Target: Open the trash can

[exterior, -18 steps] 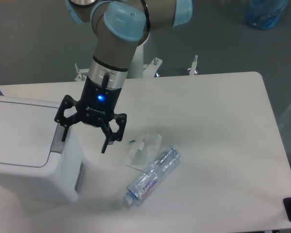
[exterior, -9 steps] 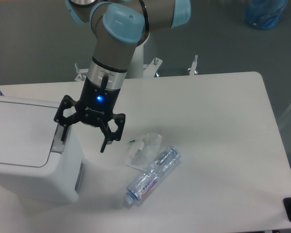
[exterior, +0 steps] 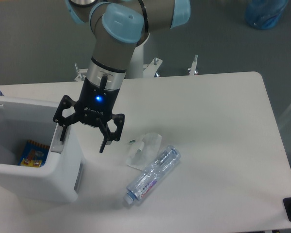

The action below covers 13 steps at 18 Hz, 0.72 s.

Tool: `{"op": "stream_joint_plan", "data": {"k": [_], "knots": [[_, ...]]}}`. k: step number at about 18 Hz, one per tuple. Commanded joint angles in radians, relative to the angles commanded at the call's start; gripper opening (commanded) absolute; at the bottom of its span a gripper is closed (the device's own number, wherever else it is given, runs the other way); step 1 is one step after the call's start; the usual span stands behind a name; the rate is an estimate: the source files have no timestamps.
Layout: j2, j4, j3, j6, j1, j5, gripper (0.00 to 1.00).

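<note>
Claw [exterior: 82,138] spread wide, empty, over grey tab [exterior: 56,141]; trash can [exterior: 36,167] open, interior showing, job apparently done.

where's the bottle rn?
The bottle lies on the table, lower centre of the camera view, right of the trash can, beside the crumpled wrapper.

Materials and finishes at the table.
Trash can [exterior: 63,182]: smooth white plastic; beside the fingers [exterior: 103,145], a clear glossy plastic bottle [exterior: 153,174] and crumpled white paper [exterior: 144,148].
</note>
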Motion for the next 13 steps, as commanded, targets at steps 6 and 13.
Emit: {"op": "stream_joint_plan", "data": {"k": [6,13], "knots": [[-0.006,0.002,0.047,0.012,0.053,0.0,1.0],[-0.067,0.002,0.129,0.089,0.17,0.002,1.0]]}}
